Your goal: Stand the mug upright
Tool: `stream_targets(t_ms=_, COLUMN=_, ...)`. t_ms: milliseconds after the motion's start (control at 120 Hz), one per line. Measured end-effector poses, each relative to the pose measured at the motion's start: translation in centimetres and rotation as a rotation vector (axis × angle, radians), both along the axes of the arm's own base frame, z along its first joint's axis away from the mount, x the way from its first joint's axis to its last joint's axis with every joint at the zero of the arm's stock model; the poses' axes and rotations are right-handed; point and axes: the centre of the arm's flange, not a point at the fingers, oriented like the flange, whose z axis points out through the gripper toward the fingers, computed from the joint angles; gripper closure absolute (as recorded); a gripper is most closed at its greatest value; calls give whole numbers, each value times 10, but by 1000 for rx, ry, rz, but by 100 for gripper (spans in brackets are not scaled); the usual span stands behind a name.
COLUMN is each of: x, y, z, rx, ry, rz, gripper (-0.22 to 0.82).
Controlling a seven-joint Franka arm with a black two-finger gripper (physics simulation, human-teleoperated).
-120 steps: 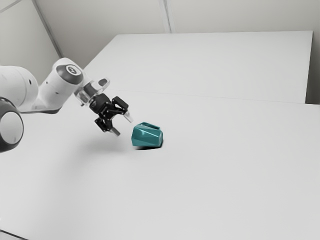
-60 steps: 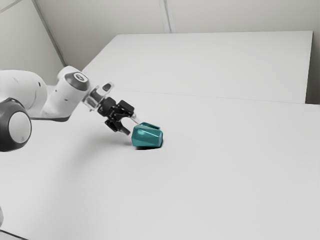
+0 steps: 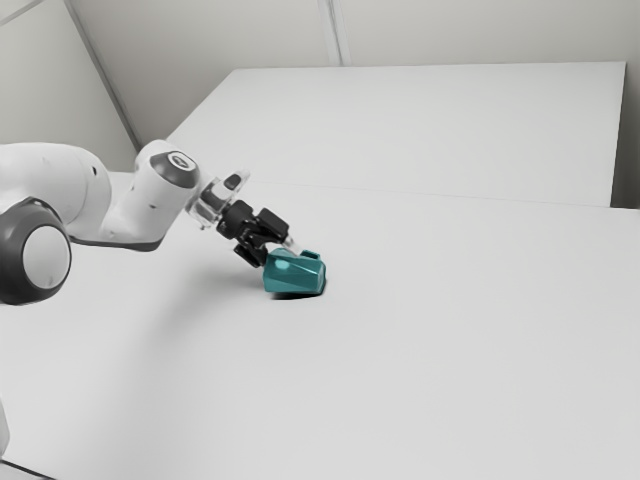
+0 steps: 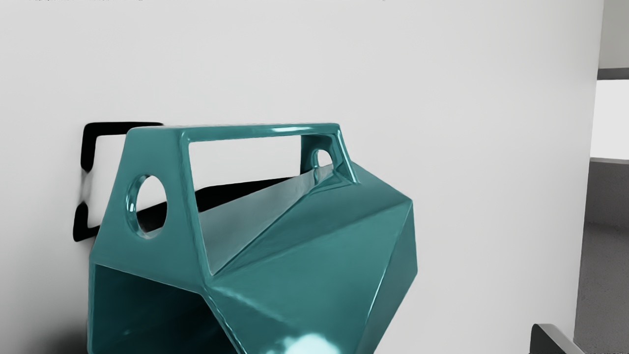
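The teal faceted mug lies on its side on the white table in the exterior view, its handle uppermost. My gripper is at the mug's end on the exterior view's left, tilted down toward it, with one light fingertip over its upper side. In the wrist view the mug shows its dark mouth and its handle with round holes. My gripper stands open there, one finger beside the mug with a gap between them. The other fingertip is hidden, and contact with the mug cannot be made out.
The white tabletop extends around the mug, with a dark shadow under it. A large white panel rises behind. At the exterior view's lower left lies a thin dark cable.
My gripper has moved toward the exterior view's right and slightly down, from beside the mug to right over its near end. The mug has not visibly moved.
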Motion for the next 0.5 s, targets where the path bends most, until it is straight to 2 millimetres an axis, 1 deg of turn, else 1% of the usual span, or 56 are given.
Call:
stream_targets(t_ms=125, x=1, y=-1, z=1, rx=-6, ry=-16, rz=-3, gripper=41)
stream_targets(t_ms=167, x=1, y=-2, z=1, rx=-8, ry=-20, rz=-4, gripper=49)
stream_targets(t_ms=217, x=2, y=-2, z=4, rx=-9, ry=-28, rz=-6, gripper=56)
stream_targets(t_ms=333, x=5, y=-1, z=13, rx=-8, ry=-53, rz=-11, gripper=67)
stream_targets(t_ms=500, x=8, y=-5, z=23, rx=-3, ry=-78, rz=-24, gripper=74)
